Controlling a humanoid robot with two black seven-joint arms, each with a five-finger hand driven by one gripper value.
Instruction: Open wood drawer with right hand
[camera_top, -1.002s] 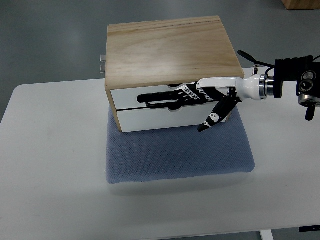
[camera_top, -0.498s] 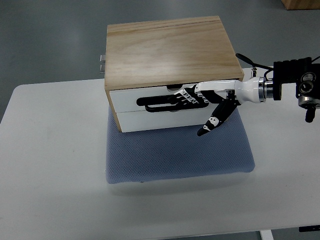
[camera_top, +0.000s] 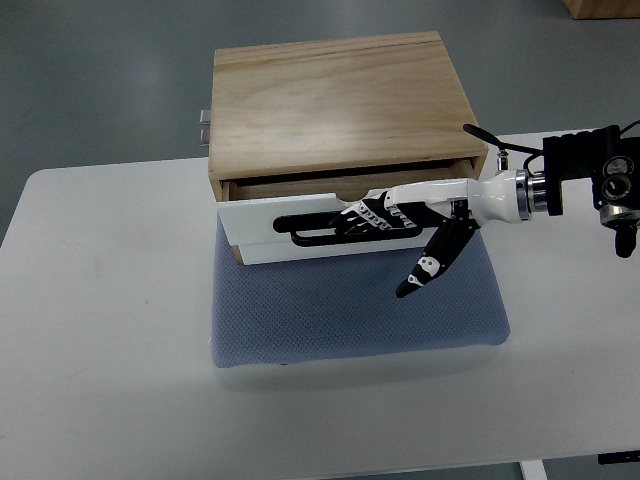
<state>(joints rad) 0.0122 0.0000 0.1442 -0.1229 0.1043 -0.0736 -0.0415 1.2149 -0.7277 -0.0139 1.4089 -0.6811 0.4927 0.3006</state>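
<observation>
A wooden drawer box (camera_top: 340, 100) with white drawer fronts stands on a blue mat (camera_top: 355, 310). Its upper drawer (camera_top: 330, 220) is pulled partly out, so a strip of its wooden inside shows under the box top. My right hand (camera_top: 375, 215) comes in from the right, its fingers hooked into the drawer's black handle (camera_top: 310, 228). The thumb (camera_top: 425, 268) points down and forward, clear of the drawer front. The lower drawer is mostly hidden beneath the upper one. The left arm is out of view.
The box and mat rest on a white table (camera_top: 100, 350). A small metal hinge or latch (camera_top: 204, 125) sticks out at the box's back left. A wooden corner (camera_top: 605, 8) shows at the top right, off the table.
The upper drawer has slid out toward the front with my right hand on its handle. The hand and forearm have moved forward with it.
</observation>
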